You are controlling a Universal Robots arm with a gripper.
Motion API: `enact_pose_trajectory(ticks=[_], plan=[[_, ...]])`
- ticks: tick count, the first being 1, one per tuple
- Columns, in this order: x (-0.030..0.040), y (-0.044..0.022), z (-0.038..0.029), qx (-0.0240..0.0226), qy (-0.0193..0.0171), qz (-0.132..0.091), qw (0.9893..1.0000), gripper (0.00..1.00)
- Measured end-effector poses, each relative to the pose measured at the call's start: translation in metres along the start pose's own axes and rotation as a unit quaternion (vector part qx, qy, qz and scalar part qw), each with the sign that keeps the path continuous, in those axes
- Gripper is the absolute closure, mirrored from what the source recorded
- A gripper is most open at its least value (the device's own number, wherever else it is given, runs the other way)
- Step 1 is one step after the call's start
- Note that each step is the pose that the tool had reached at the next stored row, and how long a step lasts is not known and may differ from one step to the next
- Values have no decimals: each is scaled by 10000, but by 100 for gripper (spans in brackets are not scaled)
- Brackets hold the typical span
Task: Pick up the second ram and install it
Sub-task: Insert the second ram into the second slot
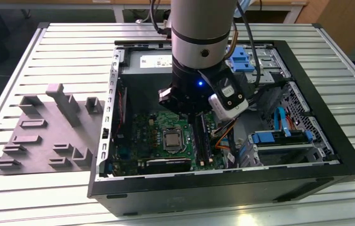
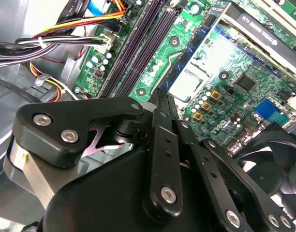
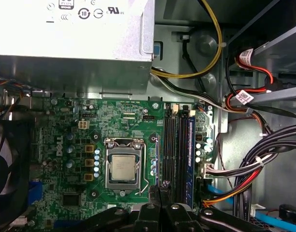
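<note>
end effector (image 1: 196, 117): seen lowered into the open computer case, directly over the memory slots; its tip is seen in both wrist views (image 2: 160, 96) (image 3: 161, 191); it is clenched.
second ram (image 1: 201, 141): seen in the exterior view as a slim dark strip running lengthwise straight under the end effector, in line with the slots; whether it is gripped, touched or already seated cannot be told.
memory slots (image 3: 173, 145): laid side by side as long dark channels, just beside the processor, with the end effector's tip at one end of the row; they are also shown in the second wrist view (image 2: 138, 43).
blue stick (image 3: 189, 154): seated in the slot farthest from the processor.
processor (image 3: 123, 166): held in its square metal socket on the green motherboard (image 3: 66, 145), near the end effector but apart from it.
cables (image 3: 244, 169): bundled in black, red and orange beside the slot row, on the side away from the processor.
power supply (image 3: 70, 34): mounted as a grey metal box beyond the motherboard.
computer case (image 1: 227, 188): laid on its side with the panel off.
grey tray (image 1: 45, 141): set with upright blocks on the bench (image 1: 70, 52), well apart from the end effector, at the exterior view's left of the case.
</note>
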State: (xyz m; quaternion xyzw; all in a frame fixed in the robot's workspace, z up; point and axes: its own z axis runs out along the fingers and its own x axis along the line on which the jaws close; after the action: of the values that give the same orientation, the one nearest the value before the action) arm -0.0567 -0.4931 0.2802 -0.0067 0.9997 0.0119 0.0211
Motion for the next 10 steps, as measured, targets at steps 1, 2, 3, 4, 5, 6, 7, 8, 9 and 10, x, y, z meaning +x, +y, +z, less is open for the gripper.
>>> enact_pose_trajectory(ticks=[1,2,3,4,5,6,7,8,9,10], plan=[[0,0,3,0,0,1,10000,89],[0,0,6,0,0,3,10000,89],[0,0,10,0,0,5,10000,89],[0,0,13,1,0,7,10000,89],[1,0,16,0,0,8,10000,89],[1,0,20,0,0,10,10000,89],[1,0,23,1,0,11,10000,89],[1,-1,26,1,0,13,10000,89],[1,-1,29,1,0,14,10000,89],[1,-1,33,1,0,16,10000,89]])
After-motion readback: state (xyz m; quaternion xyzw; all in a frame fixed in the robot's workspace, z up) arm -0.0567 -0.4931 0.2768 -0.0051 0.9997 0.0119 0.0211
